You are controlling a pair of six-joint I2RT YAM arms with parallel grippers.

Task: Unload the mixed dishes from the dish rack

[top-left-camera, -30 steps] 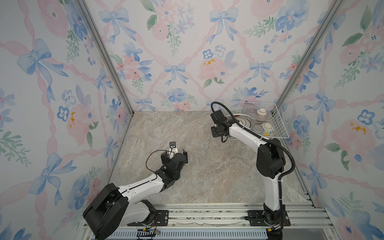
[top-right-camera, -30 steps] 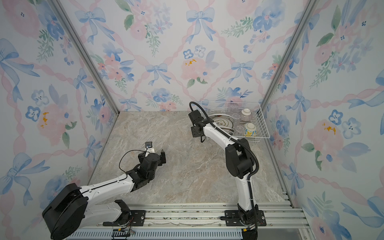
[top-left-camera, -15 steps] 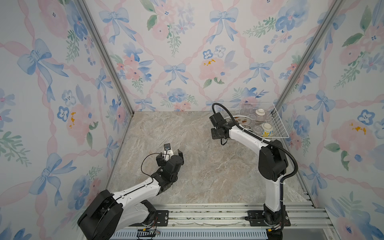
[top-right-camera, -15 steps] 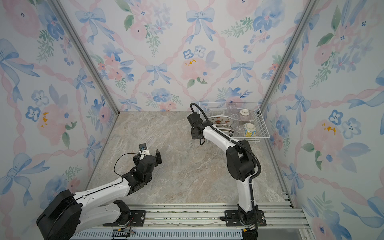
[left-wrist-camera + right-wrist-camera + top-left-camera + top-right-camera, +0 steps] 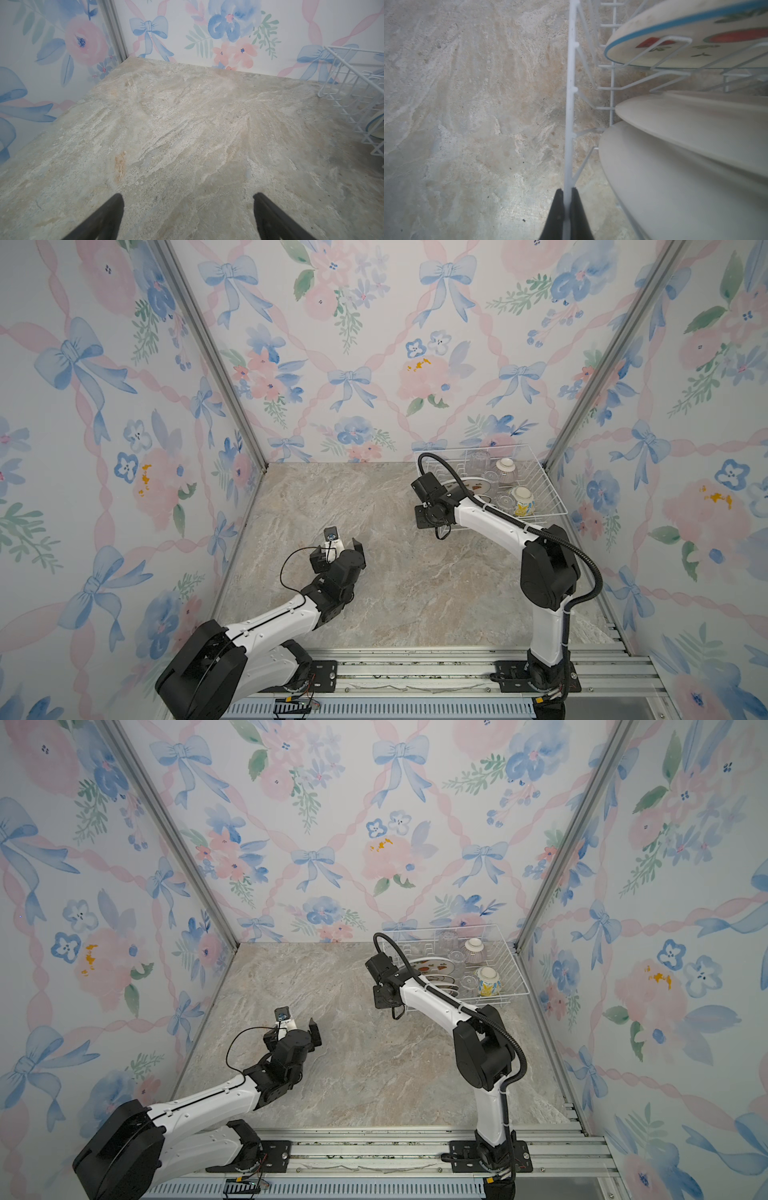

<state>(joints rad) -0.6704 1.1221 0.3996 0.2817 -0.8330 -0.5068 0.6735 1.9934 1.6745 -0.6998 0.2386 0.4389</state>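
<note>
At 8 o'clock the left gripper (image 5: 187, 197) has pulled back, jaws wide and empty. At 2 o'clock the right gripper (image 5: 566, 192) has just clamped the dish rack (image 5: 569, 83) by its rim wire. The plates (image 5: 695, 128) stay slotted inside, so the rack probably shifts first.

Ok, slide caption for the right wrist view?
Right fingers shut on a wire of the dish rack, three plates slotted inside.

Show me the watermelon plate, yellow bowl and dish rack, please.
watermelon plate (image 5: 432, 967), in a top view, its face.
yellow bowl (image 5: 489, 986), in a top view, its side.
dish rack (image 5: 570, 104), right wrist view, rim wire.
</note>
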